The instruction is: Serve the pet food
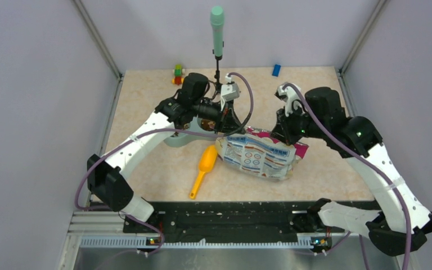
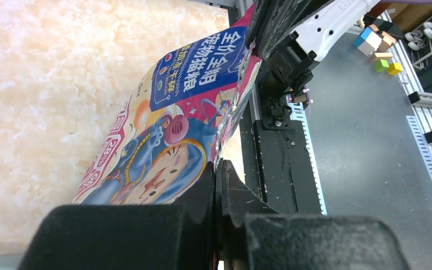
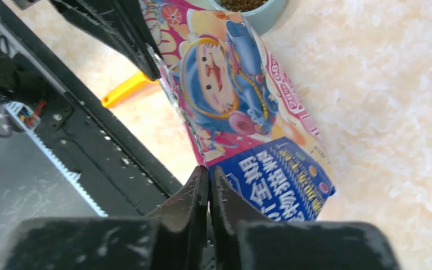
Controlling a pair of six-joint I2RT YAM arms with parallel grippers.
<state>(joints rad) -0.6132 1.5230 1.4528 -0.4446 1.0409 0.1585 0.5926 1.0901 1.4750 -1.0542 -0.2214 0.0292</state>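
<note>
Brown dry kibble (image 3: 242, 4) already lies in the pale-teal bowl (image 3: 273, 12); left gripper (image 2: 218, 169) and right gripper (image 3: 208, 174) each pinch the glossy pink-blue bag (image 2: 174, 129), awaiting release.

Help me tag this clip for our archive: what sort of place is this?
Probably a robotics lab test cell, not a home: a left arm and right arm bolted to a rail, plain grey walls boxing in the table, and a microphone on a stand.
</note>
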